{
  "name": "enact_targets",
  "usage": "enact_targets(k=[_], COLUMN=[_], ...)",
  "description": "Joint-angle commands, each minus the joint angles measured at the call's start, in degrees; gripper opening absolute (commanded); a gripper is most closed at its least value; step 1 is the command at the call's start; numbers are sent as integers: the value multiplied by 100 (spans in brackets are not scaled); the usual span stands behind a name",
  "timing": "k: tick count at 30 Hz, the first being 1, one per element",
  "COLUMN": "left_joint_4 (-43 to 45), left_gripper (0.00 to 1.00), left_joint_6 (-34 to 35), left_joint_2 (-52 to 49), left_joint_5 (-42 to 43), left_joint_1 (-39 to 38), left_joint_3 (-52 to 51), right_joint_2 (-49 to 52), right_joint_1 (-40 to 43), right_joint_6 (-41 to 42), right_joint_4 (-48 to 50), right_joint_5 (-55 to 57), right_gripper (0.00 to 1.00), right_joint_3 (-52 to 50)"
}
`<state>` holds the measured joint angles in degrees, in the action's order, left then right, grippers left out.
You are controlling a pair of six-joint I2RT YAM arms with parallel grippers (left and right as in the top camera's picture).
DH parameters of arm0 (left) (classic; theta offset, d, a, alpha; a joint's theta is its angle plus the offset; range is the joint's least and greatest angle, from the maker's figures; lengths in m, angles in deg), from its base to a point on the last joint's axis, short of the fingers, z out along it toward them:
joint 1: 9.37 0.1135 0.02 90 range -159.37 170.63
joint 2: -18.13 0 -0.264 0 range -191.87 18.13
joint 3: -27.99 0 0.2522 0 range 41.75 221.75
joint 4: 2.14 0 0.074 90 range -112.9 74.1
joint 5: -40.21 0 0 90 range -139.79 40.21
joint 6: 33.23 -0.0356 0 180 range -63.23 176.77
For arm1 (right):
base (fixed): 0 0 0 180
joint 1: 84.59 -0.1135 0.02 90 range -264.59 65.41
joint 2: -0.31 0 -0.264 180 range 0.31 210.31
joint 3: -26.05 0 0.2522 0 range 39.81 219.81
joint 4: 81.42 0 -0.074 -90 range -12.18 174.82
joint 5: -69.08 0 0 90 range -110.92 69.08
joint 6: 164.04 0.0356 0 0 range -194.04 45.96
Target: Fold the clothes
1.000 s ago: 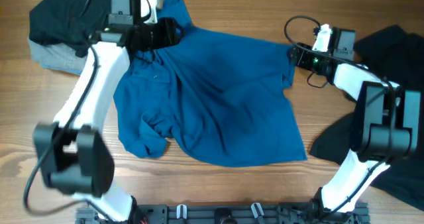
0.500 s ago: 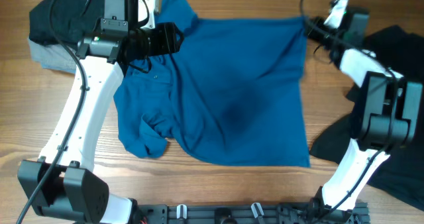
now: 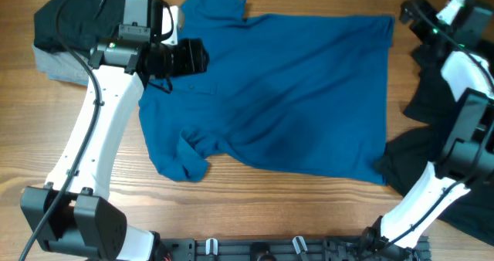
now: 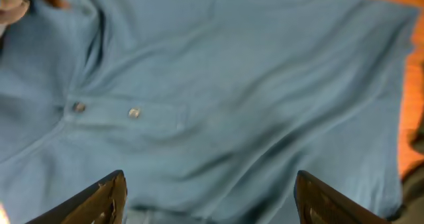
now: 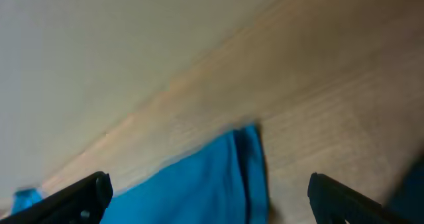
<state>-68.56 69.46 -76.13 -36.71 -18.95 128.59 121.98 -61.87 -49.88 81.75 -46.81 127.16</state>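
Overhead: large deep-blue collared fabric shirt [image 3: 285,91] was spread on wooden tabletop [image 3: 255,215], flattening judged approx. done; left end effector [image 4: 209,181] & right end effector [image 5: 209,181] were held apart, empty. Next: side edge prob. to be gripped.

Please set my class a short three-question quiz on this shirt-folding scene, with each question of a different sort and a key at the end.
1. True or false: the left gripper is shut on the shirt.
2. Where does the black garment lie? A) beside the right arm B) under the shirt C) in the left gripper
3. How many buttons show in the left wrist view?
Key: 1 false, it stands open above the shirt. 2 A. 3 two.
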Motion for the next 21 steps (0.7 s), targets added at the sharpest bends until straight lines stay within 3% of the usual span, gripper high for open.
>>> enact_targets(k=[1, 4, 7, 8, 9, 10, 12, 15, 17, 19, 21], left_joint_4=[-348, -1169, -1506, -1436, -1331, -1211, -1088, -984, -782, -448, -66], left_gripper=[67, 57, 54, 49, 41, 39, 39, 43, 27, 14, 13], left_joint_6=[-149, -66, 125, 122, 125, 120, 125, 120, 120, 98, 4], left_joint_2=[164, 223, 221, 221, 221, 221, 221, 221, 212, 138, -37], left_joint_5=[-673, -1128, -1099, -1099, -1099, -1058, -901, -680, -271, -160, -157], left_joint_1=[48, 308, 695, 754, 761, 743, 719, 708, 704, 566, 400], left_joint_3=[50, 48, 37, 37, 37, 37, 37, 37, 37, 37, 37], right_joint_2=[-999, -1869, -2074, -1978, -1878, -1690, -1285, -286, 186, 243, 173], right_joint_1=[-20, -431, -890, -1106, -1290, -1558, -1969, -2420, -2439, -2345, -2199], right_joint_6=[-538, -887, -901, -898, -922, -1014, -1021, -693, -52, -308, -885], right_joint_4=[-1049, -2721, -3816, -4127, -4153, -4022, -3622, -2608, -3008, -3458, -3567], right_joint_5=[-1325, -1403, -942, -551, -428, -435, -188, -37, 229, 299, 197], right_gripper=[100, 100, 99, 75, 45, 27, 9, 4, 4, 4, 5], right_joint_3=[46, 46, 37, -52, -212, -439, -702, -739, -739, -739, -732])
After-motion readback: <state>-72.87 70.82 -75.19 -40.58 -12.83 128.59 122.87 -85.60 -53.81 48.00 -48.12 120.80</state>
